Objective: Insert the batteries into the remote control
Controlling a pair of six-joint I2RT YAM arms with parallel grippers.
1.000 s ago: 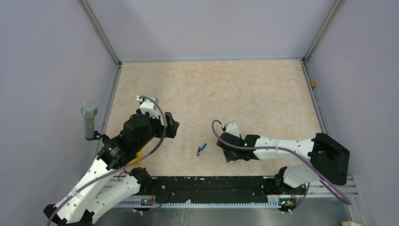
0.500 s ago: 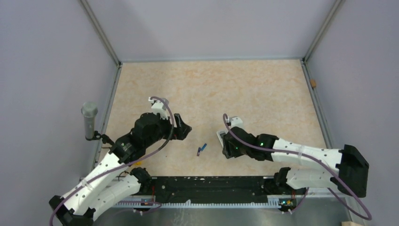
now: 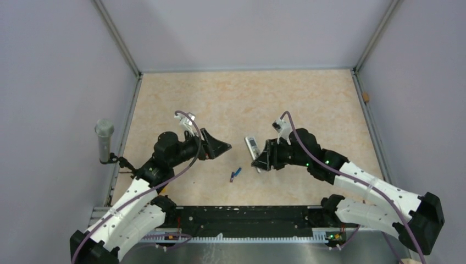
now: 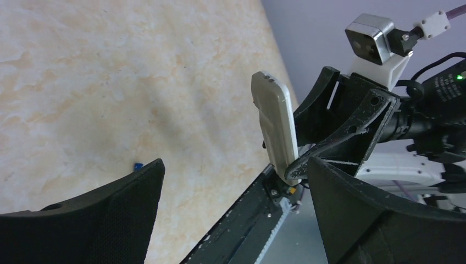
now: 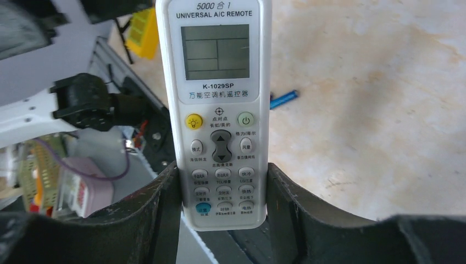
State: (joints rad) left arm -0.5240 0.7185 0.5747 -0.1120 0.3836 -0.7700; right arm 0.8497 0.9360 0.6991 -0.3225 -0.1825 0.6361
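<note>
1. remote control (image 5: 218,110): a slim white plastic slab with rounded corners. It has a grey screen at one end and rows of small buttons below, one yellow and one green. The back is smooth pale grey (image 4: 276,129).
2. right claw (image 3: 262,159) is grasping the remote control by its button end, with matte black fingers (image 5: 165,203) pressed on both long edges. The screen end sticks out free. The remote is up in the air, off the bench (image 3: 247,99).
3. left claw (image 3: 220,148) is released, jaws spread wide with nothing between them. Its fingers (image 4: 110,220) are black, curved and finely grained. It points at the remote's grey back, near it but apart.
4. batteries (image 3: 235,175): two thin blue cylinders with a reddish tip. They lie on the bench between the two claws, toward the near edge. They are close together; cannot tell if they touch. Neither claw is on them.
5. The bench is flat, beige and marbled. A yellow block (image 5: 142,33) sits near the left arm's side and is blurred.
6. Versus earlier:
   - The right arm has swung back and lifted the remote, so its white face now shows from above (image 3: 251,144).
   - The left claw has moved in toward the centre.
   - Both claw openings are unchanged.
   - The batteries are in the same spot.
</note>
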